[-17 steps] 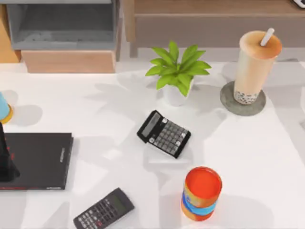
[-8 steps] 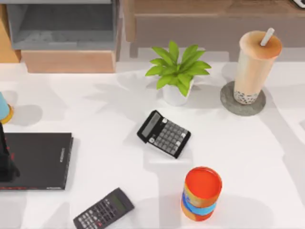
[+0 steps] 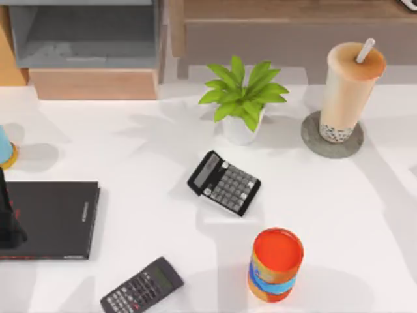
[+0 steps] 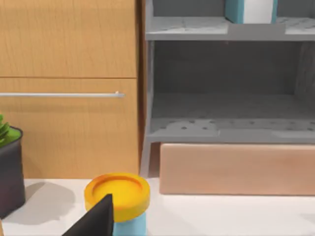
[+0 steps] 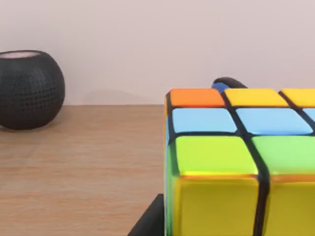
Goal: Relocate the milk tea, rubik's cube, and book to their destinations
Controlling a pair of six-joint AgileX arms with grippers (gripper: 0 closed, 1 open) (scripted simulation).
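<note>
the milk tea (image 3: 349,88), a tall clear plastic cup tapering downward, stands upright at the upper right of the top view on a round grey stone-like coaster (image 3: 315,140), long axis vertical, dark pearls at the bottom, its white straw leaning toward the upper right. the rubik's cube (image 5: 236,162) takes up the lower right of the right wrist view, glossy squares in orange, yellow, blue and green between black seams, resting on a wood-grain surface (image 5: 83,167); a round black mesh speaker (image 5: 29,88) sits at that view's left. a dark tip shows just beside the cube's lower edge, and whether the right jaws hold the cube cannot be told. the book (image 4: 249,11), teal with white page edges, stands upright on the upper level of a grey shelf (image 4: 226,125) at the top of the left wrist view. the flat black book (image 3: 55,218) with red lettering lies on the white desk (image 3: 339,208) at the left of the top view, and a dark part of the left arm (image 3: 8,218) stands over its left edge; its jaws' state cannot be told. mid-desk lie a black calculator (image 3: 223,182) set diagonally and a second calculator (image 3: 141,285) at the lower edge. a leafy plant (image 3: 241,98) in a white pot stands at upper centre, an orange-red can (image 3: 275,264) with a blue band at lower right.
</note>
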